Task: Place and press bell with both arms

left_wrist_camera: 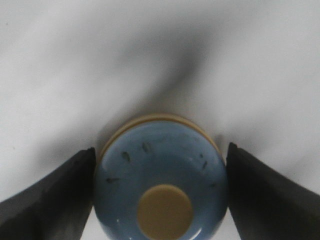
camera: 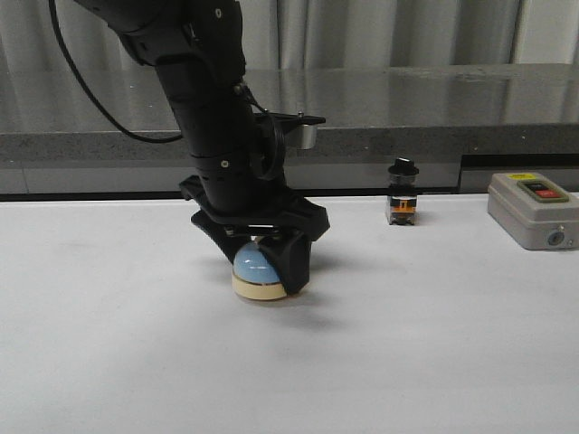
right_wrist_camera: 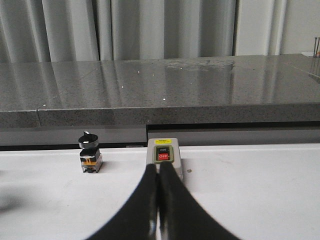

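The light-blue dome bell (camera: 251, 266) with its cream base and cream button stands on the white table, left of centre. My left gripper (camera: 263, 272) reaches down over it, one black finger on each side of the dome. In the left wrist view the bell (left_wrist_camera: 160, 165) fills the gap but the left gripper (left_wrist_camera: 161, 148) is opening, not shut on it. My right gripper (right_wrist_camera: 159, 169) is shut and empty, high over the table; it is out of the front view.
A grey box with red and black buttons (camera: 534, 210) sits at the table's far right, just beyond my right fingertips in the right wrist view (right_wrist_camera: 165, 155). A small black-knobbed switch (camera: 402, 204) (right_wrist_camera: 90, 152) stands by the back edge. A dark stone ledge (camera: 407, 108) runs behind.
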Motion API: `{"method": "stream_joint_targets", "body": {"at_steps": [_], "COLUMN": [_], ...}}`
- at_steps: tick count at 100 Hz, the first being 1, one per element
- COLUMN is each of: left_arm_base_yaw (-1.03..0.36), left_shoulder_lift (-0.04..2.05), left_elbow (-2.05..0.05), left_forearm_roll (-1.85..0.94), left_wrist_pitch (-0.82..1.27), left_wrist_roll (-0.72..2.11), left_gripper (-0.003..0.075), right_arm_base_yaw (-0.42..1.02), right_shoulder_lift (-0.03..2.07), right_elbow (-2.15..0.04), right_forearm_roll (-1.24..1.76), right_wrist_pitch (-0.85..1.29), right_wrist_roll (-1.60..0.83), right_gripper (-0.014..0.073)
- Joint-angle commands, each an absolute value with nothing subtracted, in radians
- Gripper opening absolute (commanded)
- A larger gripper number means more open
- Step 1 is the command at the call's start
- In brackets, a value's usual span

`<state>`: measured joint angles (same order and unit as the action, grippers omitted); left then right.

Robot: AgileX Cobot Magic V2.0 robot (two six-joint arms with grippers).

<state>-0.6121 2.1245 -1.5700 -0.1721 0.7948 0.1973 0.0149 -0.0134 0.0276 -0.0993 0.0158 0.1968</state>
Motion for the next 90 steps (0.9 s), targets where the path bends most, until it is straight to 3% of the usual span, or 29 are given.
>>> {"method": "stream_joint_targets", "body": {"at_steps": [1,17,33,43,69,90], "left_arm_base_yaw": [-0.62,-0.62,-0.62,-0.608,-0.526,-0.41], "left_shoulder_lift": [2.067,2.065,2.019,1.966,1.853,1.812], "left_elbow": [-1.593,-1.593,-1.593,-1.593,-1.593,-1.593], "left_forearm_roll": [-0.194,-0.194,-0.192,-0.186,-0.186,-0.173], "left_wrist_pitch": [0.773,0.773,0.771,0.769,0.767,0.777], "left_wrist_roll": [0.195,0.195,0.195,0.191,0.171,0.133], "left_gripper": [0.0575,0.0572,0.0492,0.0377,-0.002,-0.0019], "right_arm_base_yaw": [0.01,0.01,0.01,0.01,0.01,0.01], "right_shoulder_lift": [-0.024,-0.024,-0.024,-0.024,-0.024,-0.024], "right_elbow": [0.026,0.026,0.026,0.026,0.026,0.026], "right_forearm_roll": [-0.11,-0.11,-0.11,-0.11,-0.11,-0.11], "right_wrist_pitch": [-0.064,-0.064,-0.064,-0.064,-0.064,-0.064], "right_wrist_roll": [0.193,0.193,0.193,0.193,0.193,0.193], "right_gripper": [-0.0068,-0.0068,-0.0068,-0.0068,-0.0068,-0.0068]}}
